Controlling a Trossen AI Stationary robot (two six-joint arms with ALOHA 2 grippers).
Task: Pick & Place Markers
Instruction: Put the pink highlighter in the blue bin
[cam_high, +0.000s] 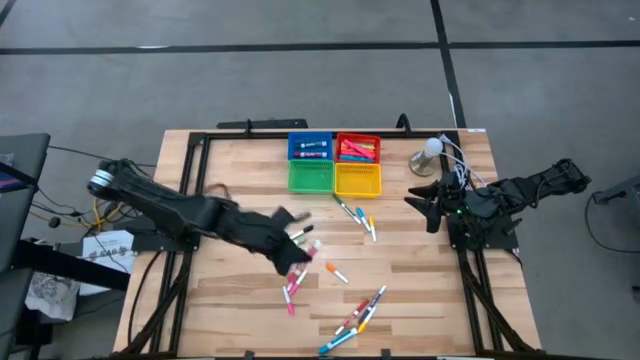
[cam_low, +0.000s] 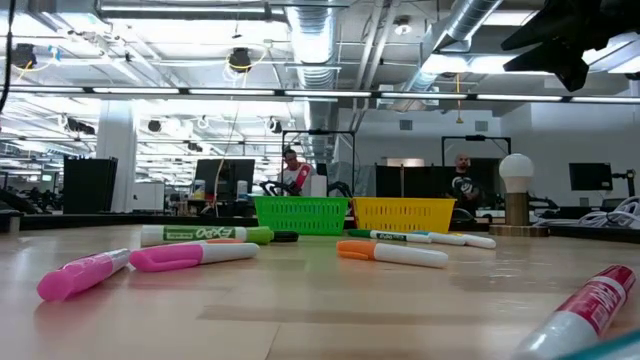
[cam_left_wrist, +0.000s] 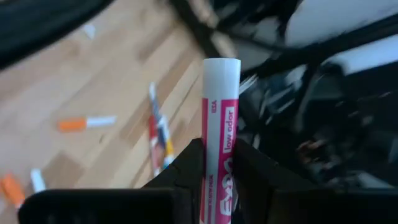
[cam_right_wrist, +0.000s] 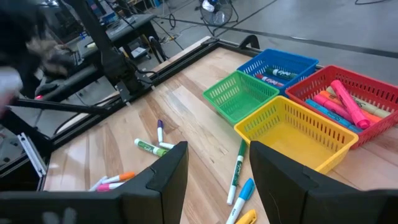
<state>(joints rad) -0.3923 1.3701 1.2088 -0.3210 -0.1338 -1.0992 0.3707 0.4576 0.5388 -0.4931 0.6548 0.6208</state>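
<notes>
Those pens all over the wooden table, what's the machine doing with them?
It is sorting them into trays. The left pincer is shut on a pink-labelled white marker pen, lifted above the light wooden table. The right pincer waits open near the four small plastic baskets; the red basket and blue basket already hold pens. Many scattered marker pens still lie loose.

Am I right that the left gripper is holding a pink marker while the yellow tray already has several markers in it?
Not quite: the yellow tray is empty, as the right wrist view shows; it is the red tray that holds several markers. The left gripper does hold a pink marker, seen in the left wrist view.
</notes>
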